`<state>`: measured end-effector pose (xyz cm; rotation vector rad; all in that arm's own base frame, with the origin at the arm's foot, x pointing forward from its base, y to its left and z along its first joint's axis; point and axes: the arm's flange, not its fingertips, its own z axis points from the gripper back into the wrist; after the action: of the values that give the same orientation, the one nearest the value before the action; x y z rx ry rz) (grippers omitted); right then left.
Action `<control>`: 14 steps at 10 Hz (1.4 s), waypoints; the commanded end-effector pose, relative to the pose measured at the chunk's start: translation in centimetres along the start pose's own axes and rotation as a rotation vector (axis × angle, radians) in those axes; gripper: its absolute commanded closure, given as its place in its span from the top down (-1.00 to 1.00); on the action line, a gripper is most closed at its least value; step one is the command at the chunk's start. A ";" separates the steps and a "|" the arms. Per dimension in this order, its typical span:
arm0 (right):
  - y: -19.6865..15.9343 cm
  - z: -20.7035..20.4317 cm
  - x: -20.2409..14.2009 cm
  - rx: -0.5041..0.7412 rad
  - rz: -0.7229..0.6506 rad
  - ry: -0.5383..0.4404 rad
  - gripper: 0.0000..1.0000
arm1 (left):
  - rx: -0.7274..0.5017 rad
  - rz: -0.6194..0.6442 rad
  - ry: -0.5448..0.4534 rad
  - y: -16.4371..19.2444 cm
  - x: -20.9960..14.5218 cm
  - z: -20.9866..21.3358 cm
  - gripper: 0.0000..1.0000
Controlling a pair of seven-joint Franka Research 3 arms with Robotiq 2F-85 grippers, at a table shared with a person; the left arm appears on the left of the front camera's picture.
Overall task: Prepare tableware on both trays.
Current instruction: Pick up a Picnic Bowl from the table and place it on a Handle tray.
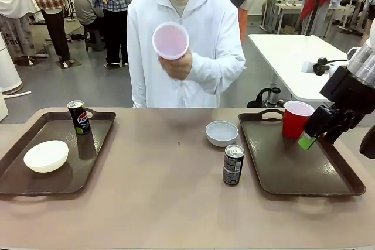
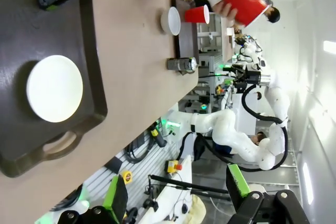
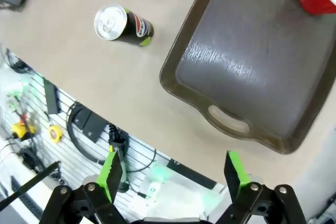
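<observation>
We saw a white slatted platform lying flat and low in the right gripper's view, between its jaws and the tan table (image 1: 176, 203)'s edge, strewn with black cables (image 3: 81, 121) and small tools. Well beyond those jaws lay a grey floor (image 1: 88, 89), a white table (image 1: 293, 57) and people (image 1: 47, 4) standing at the back. The room was brightly lit.
</observation>
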<state>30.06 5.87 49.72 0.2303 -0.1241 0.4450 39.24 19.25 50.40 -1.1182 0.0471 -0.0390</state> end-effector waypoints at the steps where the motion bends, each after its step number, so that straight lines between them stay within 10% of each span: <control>1: 0.3 0.9 -0.8 -0.001 -0.019 -0.009 1.00 | -0.013 0.008 -0.006 -0.4 0.1 0.3 1.00; 6: 0.3 0.9 -0.5 -0.003 -0.001 -0.017 1.00 | -0.013 0.008 -0.006 -0.4 0.1 0.3 1.00; 14: 5.9 -6.2 16.6 -0.259 0.006 -0.034 1.00 | -0.013 0.008 -0.006 -0.4 0.1 0.3 1.00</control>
<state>40.64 18.56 47.74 0.0726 -0.2064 0.4796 39.25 19.22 50.46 -1.1183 0.0477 -0.0406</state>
